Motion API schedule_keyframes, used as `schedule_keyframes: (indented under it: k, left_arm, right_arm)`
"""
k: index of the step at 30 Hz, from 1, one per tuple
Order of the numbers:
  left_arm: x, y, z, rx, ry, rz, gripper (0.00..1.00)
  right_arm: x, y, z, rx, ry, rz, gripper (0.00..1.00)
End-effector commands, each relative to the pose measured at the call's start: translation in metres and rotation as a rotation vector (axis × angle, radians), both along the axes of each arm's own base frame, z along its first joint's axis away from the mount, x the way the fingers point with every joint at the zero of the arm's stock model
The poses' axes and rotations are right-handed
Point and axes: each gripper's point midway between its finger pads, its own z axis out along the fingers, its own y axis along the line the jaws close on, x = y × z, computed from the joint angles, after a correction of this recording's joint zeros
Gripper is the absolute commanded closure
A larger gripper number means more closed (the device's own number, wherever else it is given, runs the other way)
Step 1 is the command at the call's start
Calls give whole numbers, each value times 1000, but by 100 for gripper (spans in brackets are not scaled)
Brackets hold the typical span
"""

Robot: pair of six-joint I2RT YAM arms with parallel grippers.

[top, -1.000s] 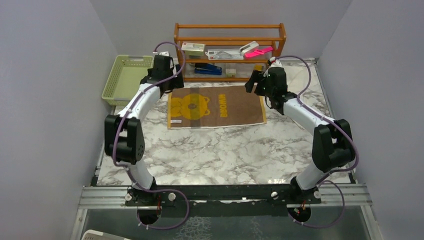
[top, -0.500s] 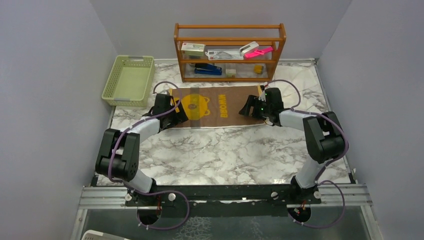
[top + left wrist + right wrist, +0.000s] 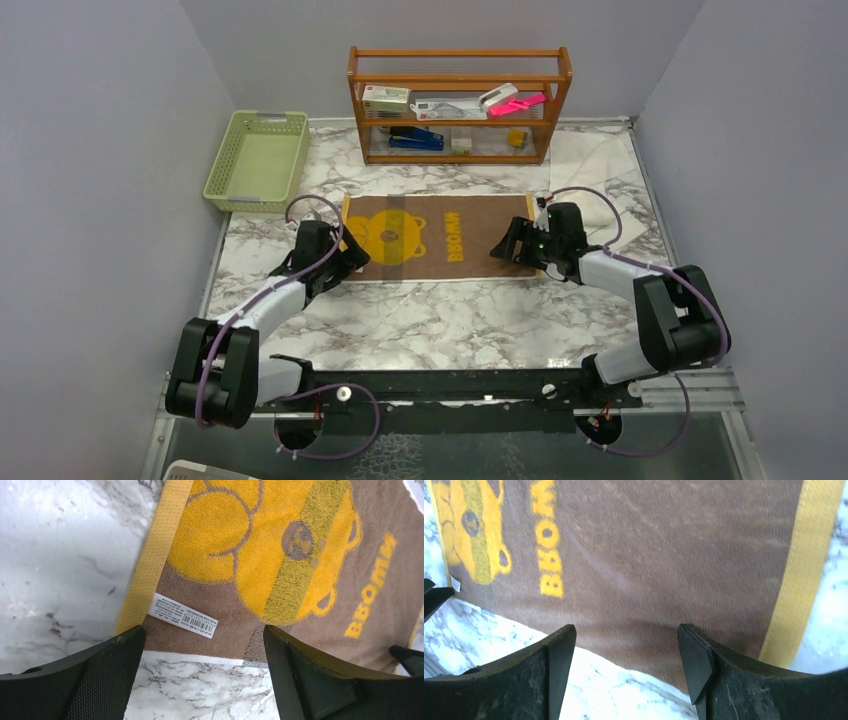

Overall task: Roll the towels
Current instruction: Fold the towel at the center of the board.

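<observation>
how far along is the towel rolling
Done: nothing rolled; the brown towel lies flat. In hand: the left gripper and right gripper, both open, sit at its near edge. Left: rolling it, then the white towel lying at the back right.

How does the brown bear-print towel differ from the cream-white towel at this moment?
The brown towel carries a yellow bear and lettering; the cream-white towel is plain. The brown towel lies spread flat mid-table, with the left gripper and right gripper open at its near corners; the cream-white towel lies creased at the far right, beside the wooden shelf, with no gripper near. Both are unrolled on the marble table.
</observation>
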Motion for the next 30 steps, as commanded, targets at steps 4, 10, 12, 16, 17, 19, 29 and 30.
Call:
schedule_keyframes:
  k: [4,10,12,16,17,19,29,30]
  left_arm:
    - [-45,-1,-15,-62,132,36,9]
    - [30,8,78,127,-83,-73,5]
    - [58,7,114,197,-151,-144,1]
    - [99,4,169,278,-237,-306,1]
    - [106,6,173,309,-233,-342,1]
    - [121,8,176,361,-225,-418,2]
    - [161,23,89,484,-32,-585,40]
    - [160,22,81,470,-19,-601,39]
  right_arm:
    - [-51,-22,-19,-78,162,-35,23]
    - [10,-10,60,-42,-128,-14,21]
    - [33,-9,91,-49,-238,-17,20]
    - [73,-9,135,-71,-385,-35,20]
    - [80,-8,141,-64,-407,-40,20]
    - [89,-5,152,-35,-445,-46,20]
    - [94,11,142,53,-442,5,20]
    - [92,12,139,51,-436,12,20]
